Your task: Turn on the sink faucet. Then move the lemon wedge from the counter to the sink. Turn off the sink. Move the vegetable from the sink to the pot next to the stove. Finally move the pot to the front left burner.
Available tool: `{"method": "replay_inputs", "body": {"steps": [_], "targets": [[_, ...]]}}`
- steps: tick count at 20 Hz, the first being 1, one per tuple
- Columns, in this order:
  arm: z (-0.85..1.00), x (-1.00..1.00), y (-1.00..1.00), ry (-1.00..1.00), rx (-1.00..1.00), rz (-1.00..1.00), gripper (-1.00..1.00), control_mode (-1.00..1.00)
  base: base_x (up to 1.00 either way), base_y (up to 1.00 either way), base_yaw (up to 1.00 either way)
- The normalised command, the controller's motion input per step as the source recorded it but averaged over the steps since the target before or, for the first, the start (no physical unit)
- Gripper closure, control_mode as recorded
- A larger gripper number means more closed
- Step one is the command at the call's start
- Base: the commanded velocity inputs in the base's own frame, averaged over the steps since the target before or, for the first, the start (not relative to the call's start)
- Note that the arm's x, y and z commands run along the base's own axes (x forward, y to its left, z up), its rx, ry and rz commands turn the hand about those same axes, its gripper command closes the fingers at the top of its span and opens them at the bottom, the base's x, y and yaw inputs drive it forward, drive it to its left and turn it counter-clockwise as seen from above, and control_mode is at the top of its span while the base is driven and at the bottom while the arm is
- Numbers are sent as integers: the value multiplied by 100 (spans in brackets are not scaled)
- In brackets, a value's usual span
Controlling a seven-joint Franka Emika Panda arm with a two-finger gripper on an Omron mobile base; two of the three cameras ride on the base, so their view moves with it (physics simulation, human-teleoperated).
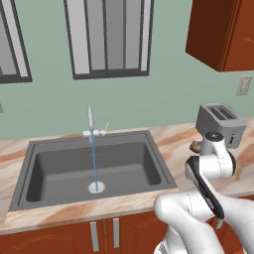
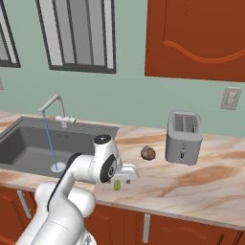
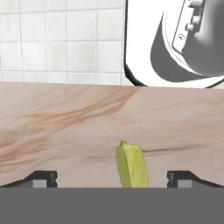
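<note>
Hovering over the counter [image 2: 191,184] just right of the sink [image 2: 28,143], your gripper [image 3: 112,178] stands spread to its widest and holds nothing. The lemon wedge [image 3: 131,165] lies between the fingertips [image 3: 41,178], nearer the right one in the hand view, its long axis running across the line between them, so you should need only descend and close.

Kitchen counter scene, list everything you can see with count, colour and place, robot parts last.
sink: one, dark grey, set in the counter, left.
sink faucet: one, silver-white, behind the sink, water running.
counter: one, beige-orange marbled, over reddish-brown cabinets.
lemon wedge: one, yellow-green, on the counter between the open jaws.
brown lump: one, brown, on the counter left of the toaster.
toaster: one, silver, on the counter near the wall.
wall outlet: one, pale, above the toaster.
gripper: one, dark fingertips, low over the wedge.
</note>
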Motion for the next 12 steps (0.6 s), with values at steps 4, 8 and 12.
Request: {"method": "replay_inputs", "body": {"steps": [4,8,12], "targets": [[-26,13,0,0,1,-3,-100,-100,0,0,0],[-29,4,0,0,0,-3,-100,-100,0,0,0],[-29,0,3,0,0,-1,-100,-100,0,0,0]]}}
